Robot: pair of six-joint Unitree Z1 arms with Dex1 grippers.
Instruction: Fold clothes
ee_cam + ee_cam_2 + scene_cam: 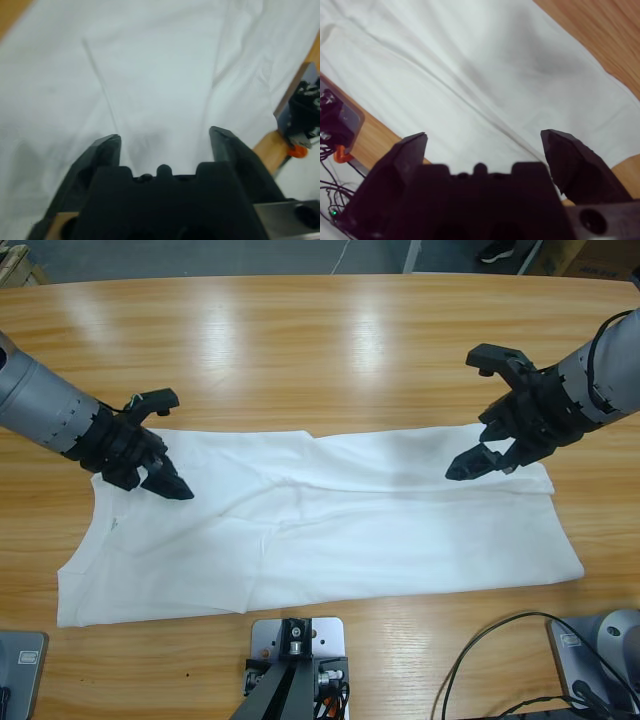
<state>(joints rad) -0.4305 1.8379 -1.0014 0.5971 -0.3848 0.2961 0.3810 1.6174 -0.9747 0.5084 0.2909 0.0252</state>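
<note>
The clothes are one white T-shirt (330, 530) lying flat and long across the wooden table (320, 350), folded lengthwise, with soft creases along its middle. My left gripper (172, 477) is open over the shirt's left end, nothing between its jaws. My right gripper (480, 448) is open over the shirt's upper right part, also holding nothing. In the left wrist view the open left gripper (165, 134) looks down on the T-shirt (150, 75). The right wrist view shows the open right gripper (485, 134) above the T-shirt (470, 75), with the cloth's edge and bare wood beyond.
Bare wood runs behind the shirt to the table's far edge (320, 280). Black cables (500, 650) loop at the front right. The floor and a cardboard box (600, 255) show beyond the table.
</note>
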